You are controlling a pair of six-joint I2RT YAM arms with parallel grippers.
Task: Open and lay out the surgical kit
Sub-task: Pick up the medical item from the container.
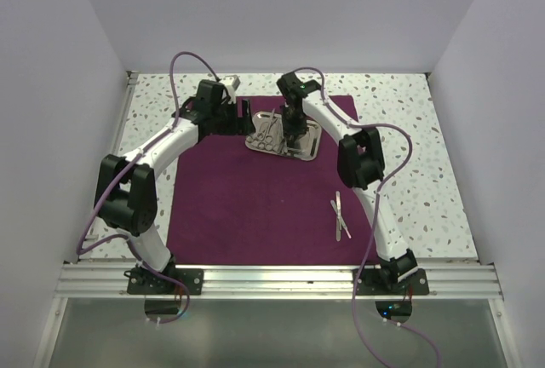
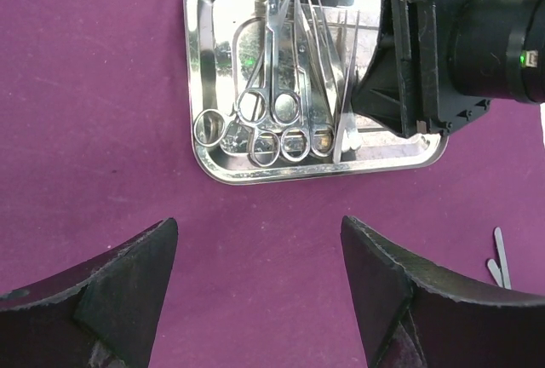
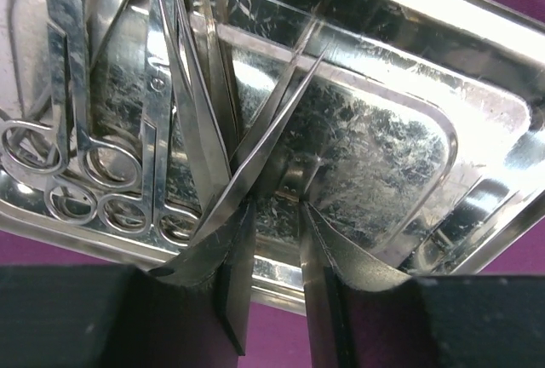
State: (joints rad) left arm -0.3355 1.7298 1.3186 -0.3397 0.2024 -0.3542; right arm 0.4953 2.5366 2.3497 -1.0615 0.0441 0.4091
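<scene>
The dark purple cloth (image 1: 247,206) lies spread flat on the table. The steel tray (image 1: 311,153) sits at its far middle and holds ring-handled scissors (image 2: 271,87), forceps (image 2: 294,142) and tweezers (image 2: 345,87). Two slim instruments lie crossed on the cloth at the right. My right gripper (image 1: 294,136) reaches down into the tray (image 3: 502,87). Its fingers (image 3: 243,249) stand a narrow gap apart, with a tweezer blade (image 3: 255,155) against the outside of the left finger and nothing between them. My left gripper (image 2: 260,223) is wide open and empty over the cloth (image 2: 85,87), just left of the tray (image 2: 194,61).
White walls close in the speckled table (image 1: 409,129) on three sides. An aluminium rail (image 1: 272,281) with the arm bases runs along the near edge. The right arm's wrist (image 2: 443,44) hangs over the tray's right end.
</scene>
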